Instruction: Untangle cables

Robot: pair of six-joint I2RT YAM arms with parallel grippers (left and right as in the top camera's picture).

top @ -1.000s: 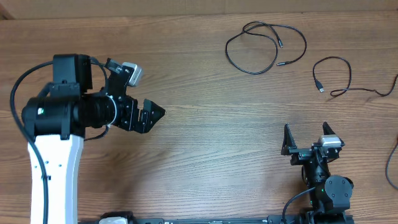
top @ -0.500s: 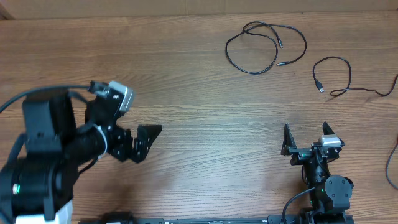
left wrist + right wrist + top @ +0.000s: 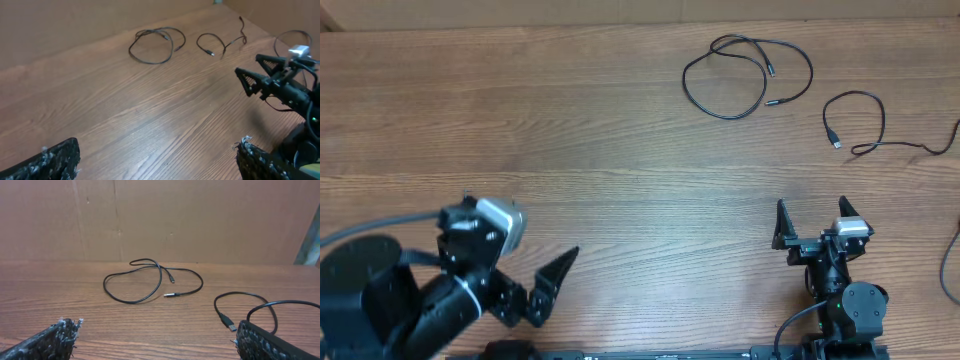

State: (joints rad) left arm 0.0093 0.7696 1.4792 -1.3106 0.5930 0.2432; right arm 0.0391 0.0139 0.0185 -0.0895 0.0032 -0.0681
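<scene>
Two thin black cables lie apart on the far right of the wooden table. One is a loose loop [image 3: 724, 117], also in the left wrist view [image 3: 150, 62] and the right wrist view [image 3: 130, 302]. The other [image 3: 883, 120] curls to its right with a USB plug [image 3: 227, 322]; it also shows in the left wrist view [image 3: 223, 44]. My left gripper [image 3: 545, 290] is open and empty at the front left, far from both. My right gripper [image 3: 812, 222] is open and empty at the front right, facing the cables; the left wrist view also shows it [image 3: 260, 70].
Another black cord [image 3: 948, 265] curves along the table's right edge, near my right arm's base [image 3: 850, 305]. A brown cardboard wall [image 3: 160, 215] stands behind the table's far edge.
My left arm has drawn back from the middle left to the table's front left, its gripper still open. The right arm and both cables have not moved.
</scene>
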